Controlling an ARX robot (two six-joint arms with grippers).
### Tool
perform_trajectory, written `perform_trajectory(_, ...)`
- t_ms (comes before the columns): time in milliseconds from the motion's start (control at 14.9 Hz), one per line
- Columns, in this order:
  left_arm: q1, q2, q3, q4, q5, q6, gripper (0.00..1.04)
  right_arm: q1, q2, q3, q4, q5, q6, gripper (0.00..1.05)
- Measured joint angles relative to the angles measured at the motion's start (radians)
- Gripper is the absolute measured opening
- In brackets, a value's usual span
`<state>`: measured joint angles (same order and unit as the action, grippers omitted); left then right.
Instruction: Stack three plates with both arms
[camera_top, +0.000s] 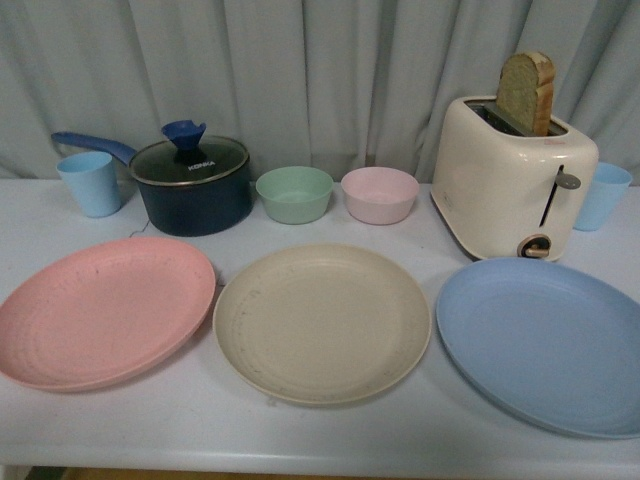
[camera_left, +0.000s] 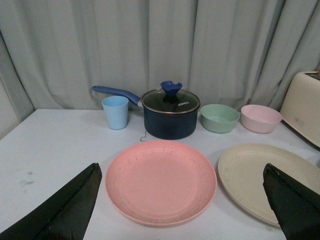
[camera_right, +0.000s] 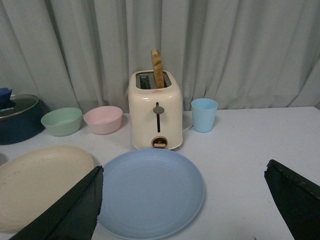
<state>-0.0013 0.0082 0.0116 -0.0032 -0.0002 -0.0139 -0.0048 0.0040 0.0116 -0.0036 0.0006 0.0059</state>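
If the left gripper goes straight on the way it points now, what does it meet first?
Probably the pink plate, lying ahead of the left gripper between its open fingers. If it passes above, the pot behind comes next; height is unclear.

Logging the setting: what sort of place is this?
Probably a staged kitchen tabletop: a toaster holding bread, a lidded saucepan and three plates on a white table, backed by a grey curtain.
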Motion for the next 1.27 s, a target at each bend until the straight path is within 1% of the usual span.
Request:
perform_trajectory(268,0.0,0.0,0.0,0.0,0.0,0.0,0.98,0.0,0.0,0.0,0.0,0.0,0.0,0.98)
perform_trajectory(335,-0.059,0.09,0.07,-0.205,-0.141,-0.021,0.98,0.0,0.0,0.0,0.0,0.001,-0.001,0.98)
perform_trajectory(401,-0.089,0.276,0.17,-0.367,-0.265,-0.044,0.98,0.0,0.0,0.0,0.0,-0.002,-0.003,0.98)
perform_trajectory(468,-0.04,0.37,0.199,-0.407,-0.281,-0.05,0.98,0.0,0.0,0.0,0.0,0.0,-0.003,0.98)
perform_trajectory(535,0.018,0.454,0.214,-0.381,-0.229,-0.048,0.98,-0.001,0.0,0.0,0.0,-0.001,-0.003,0.98)
perform_trajectory(669,0.121,0.678,0.293,-0.254,-0.101,-0.016,0.98,0.0,0.0,0.0,0.0,-0.001,-0.003,0.98)
perform_trajectory(803,0.189,0.954,0.391,-0.131,-0.002,0.018,0.98,0.0,0.0,0.0,0.0,-0.001,-0.003,0.98)
perform_trajectory(1004,0.221,1.297,0.575,-0.047,0.098,0.07,0.98,0.0,0.0,0.0,0.0,-0.001,-0.003,0.98)
perform_trajectory(1271,0.242,1.653,0.799,0.003,0.164,0.146,0.98,0.0,0.0,0.0,0.0,-0.001,-0.003,0.98)
